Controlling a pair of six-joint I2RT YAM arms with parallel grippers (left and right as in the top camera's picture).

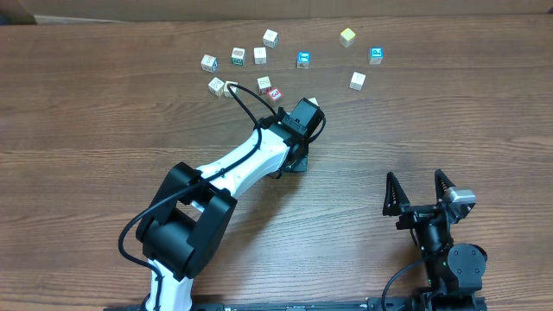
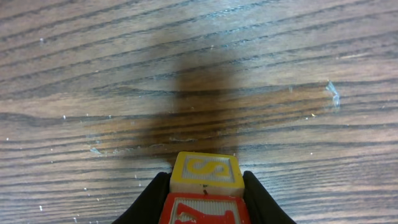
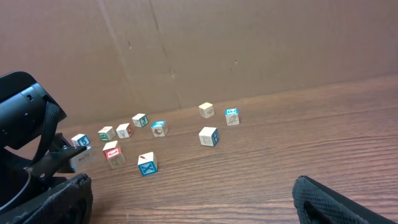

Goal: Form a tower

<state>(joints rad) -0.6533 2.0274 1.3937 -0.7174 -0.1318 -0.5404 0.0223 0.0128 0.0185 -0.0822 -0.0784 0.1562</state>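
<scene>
In the left wrist view my left gripper is shut on two small cubes that lie one against the other. Its black fingers press on both sides of a yellow S cube and of a red cube nearer the camera. I cannot tell which of the two is higher. From overhead the left gripper points down at mid-table, and the arm hides the cubes. No tower shows. My right gripper stands open and apart near the front right, with bare wood between its fingers.
Several loose cubes lie scattered along the far side, among them a blue one, a yellow-green one, a red one and a pale one. A brown cardboard wall closes off the back.
</scene>
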